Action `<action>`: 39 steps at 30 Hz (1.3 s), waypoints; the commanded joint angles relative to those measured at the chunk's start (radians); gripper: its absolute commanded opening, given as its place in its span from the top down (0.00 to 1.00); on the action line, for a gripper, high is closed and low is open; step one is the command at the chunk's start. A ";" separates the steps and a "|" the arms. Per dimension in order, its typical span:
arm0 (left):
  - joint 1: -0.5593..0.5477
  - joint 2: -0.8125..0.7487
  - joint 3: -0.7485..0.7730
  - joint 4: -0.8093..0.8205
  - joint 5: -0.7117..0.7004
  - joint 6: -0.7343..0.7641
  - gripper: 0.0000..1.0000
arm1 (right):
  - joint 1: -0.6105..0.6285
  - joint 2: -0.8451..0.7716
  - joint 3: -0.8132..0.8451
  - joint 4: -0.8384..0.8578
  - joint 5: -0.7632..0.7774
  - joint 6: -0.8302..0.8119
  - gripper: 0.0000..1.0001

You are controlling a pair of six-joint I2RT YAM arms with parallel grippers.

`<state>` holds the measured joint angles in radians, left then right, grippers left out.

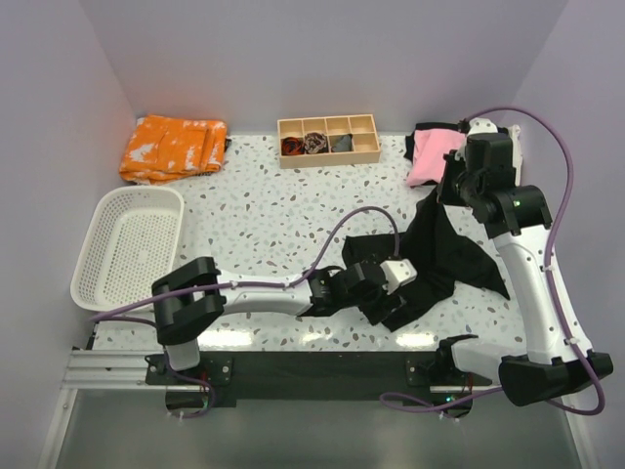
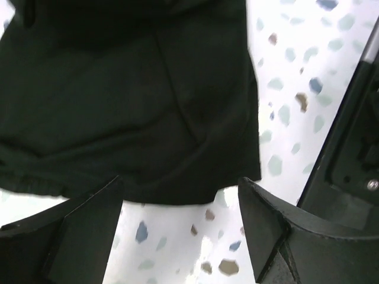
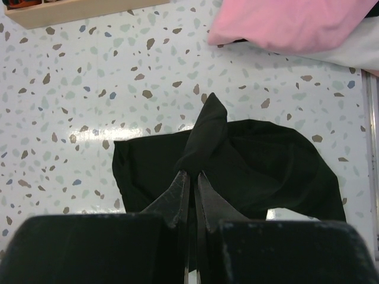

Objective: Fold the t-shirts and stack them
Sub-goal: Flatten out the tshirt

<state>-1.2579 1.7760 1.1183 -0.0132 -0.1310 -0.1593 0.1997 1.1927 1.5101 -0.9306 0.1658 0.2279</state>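
Observation:
A large black t-shirt lies crumpled right of centre, one part pulled up toward my right gripper. In the right wrist view the right gripper is shut on a bunched fold of the black t-shirt, lifted above the table. My left gripper sits low at the shirt's near edge. In the left wrist view the left gripper is open and empty, with the hem of the black shirt just beyond the fingers. A pink t-shirt lies on other shirts at the back right, also in the right wrist view.
A white basket stands at the left. An orange patterned cloth lies at the back left. A wooden divided tray with small rolled fabrics stands at the back centre. A purple cable arcs over the table.

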 commanded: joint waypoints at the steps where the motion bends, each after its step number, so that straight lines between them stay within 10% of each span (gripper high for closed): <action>1: -0.003 0.069 0.089 0.102 0.048 0.047 0.18 | -0.005 -0.002 0.018 0.033 0.023 0.008 1.00; 15: -0.015 0.192 0.141 0.116 0.157 0.057 0.17 | -0.005 -0.005 0.009 0.032 0.046 0.005 1.00; 18: -0.014 0.207 0.147 0.116 0.163 0.052 0.29 | -0.005 -0.005 0.010 0.030 0.052 0.008 1.00; 22: -0.014 0.218 0.158 0.101 0.159 0.050 0.81 | -0.005 -0.005 0.012 0.027 0.055 0.007 1.00; 25: -0.014 0.188 0.149 0.094 0.134 0.050 1.00 | -0.005 -0.005 0.009 0.027 0.052 0.010 1.00; 39: 0.139 -0.366 0.167 -0.273 -0.186 0.083 1.00 | -0.003 -0.024 0.041 0.012 0.058 0.008 1.00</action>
<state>-1.2190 1.6913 1.2362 -0.1844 -0.1661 -0.0910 0.1997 1.1938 1.5101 -0.9298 0.1959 0.2317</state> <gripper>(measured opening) 0.018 0.019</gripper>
